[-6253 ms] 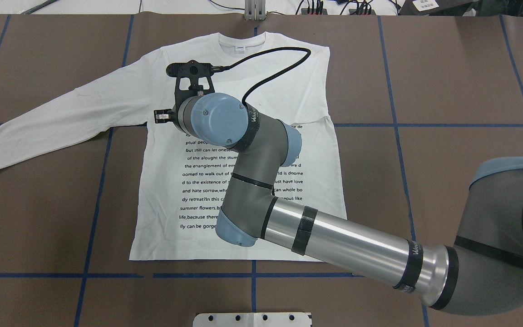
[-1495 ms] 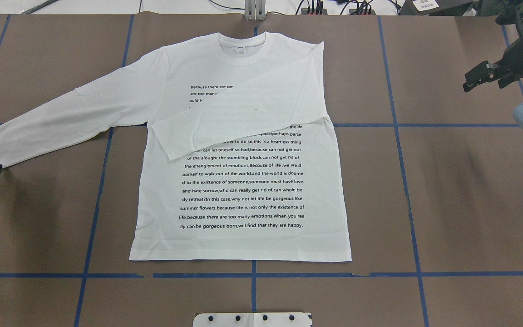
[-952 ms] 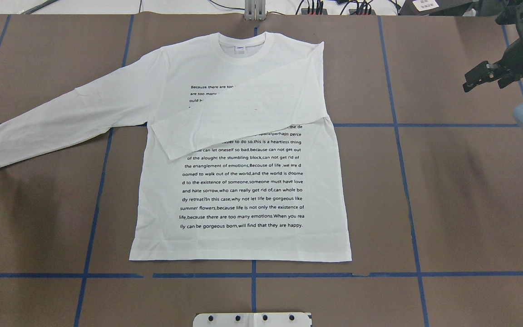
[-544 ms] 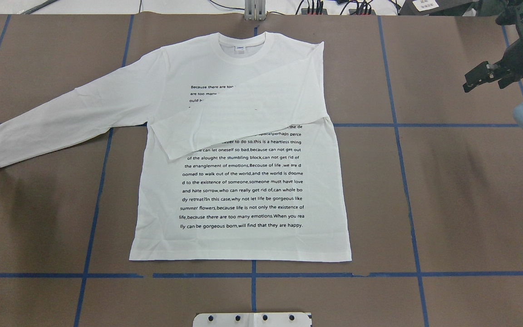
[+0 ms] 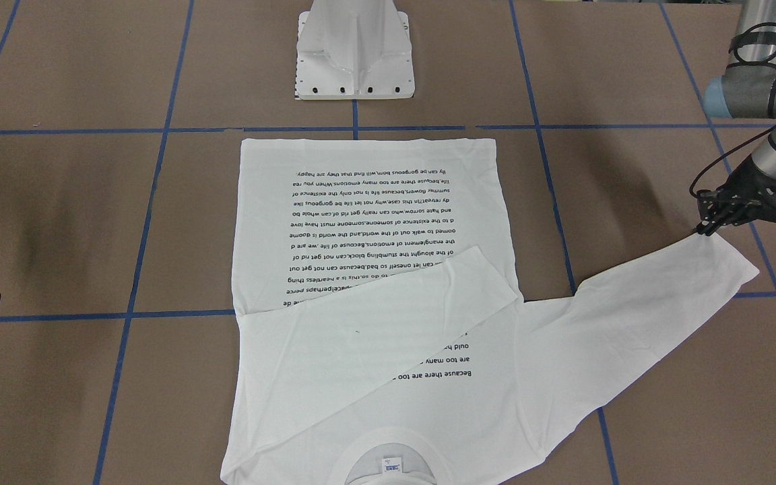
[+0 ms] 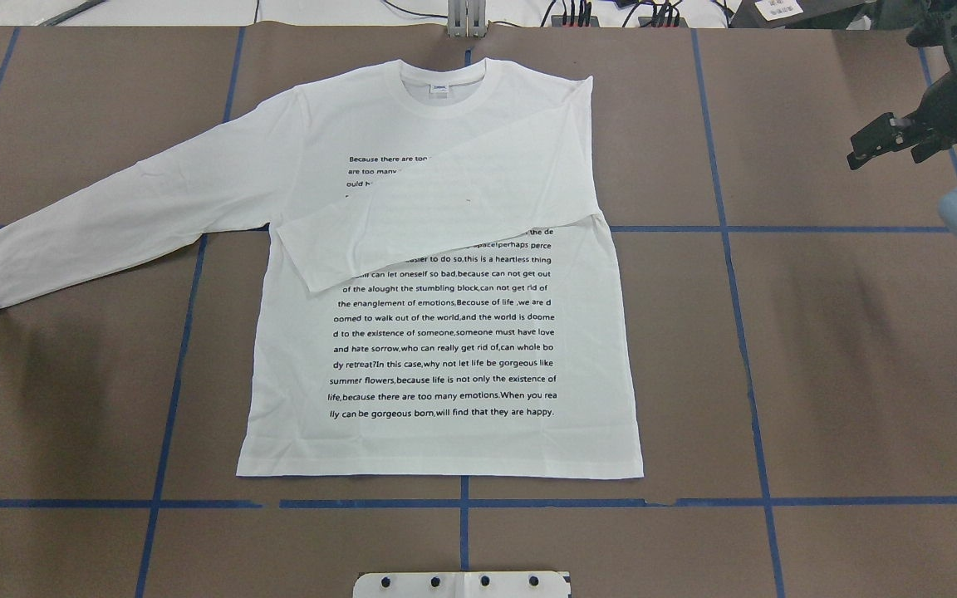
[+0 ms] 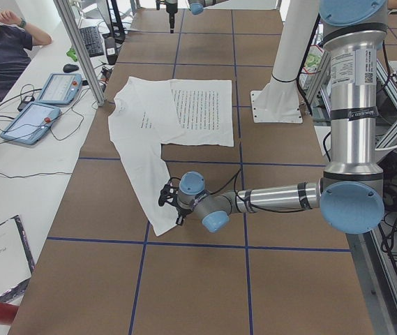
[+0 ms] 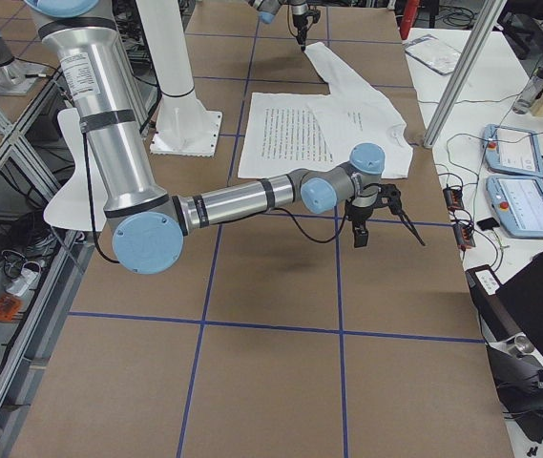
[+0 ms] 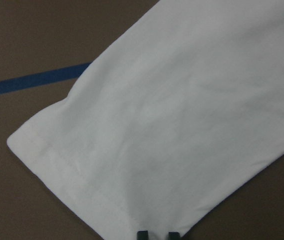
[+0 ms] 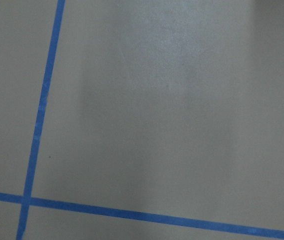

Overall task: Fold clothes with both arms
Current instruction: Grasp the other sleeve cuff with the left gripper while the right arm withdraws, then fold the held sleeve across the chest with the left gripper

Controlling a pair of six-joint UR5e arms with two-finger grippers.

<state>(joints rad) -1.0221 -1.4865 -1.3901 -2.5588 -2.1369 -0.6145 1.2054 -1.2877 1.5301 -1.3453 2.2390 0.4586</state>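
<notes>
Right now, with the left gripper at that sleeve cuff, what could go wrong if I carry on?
1. The left gripper sits at the very edge of the cuff; so thin a bite may slip mid-lift.
2. Swinging the long sleeve across the T-shirt could ruffle the folded sleeve already lying there.
3. The right gripper hangs far off to the side, so nothing pins the cloth.

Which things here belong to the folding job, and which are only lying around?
For the job: T-shirt; left pincer, at the sleeve cuff; right pincer.
Only lying around: tablets and keyboard on the side bench.
</notes>
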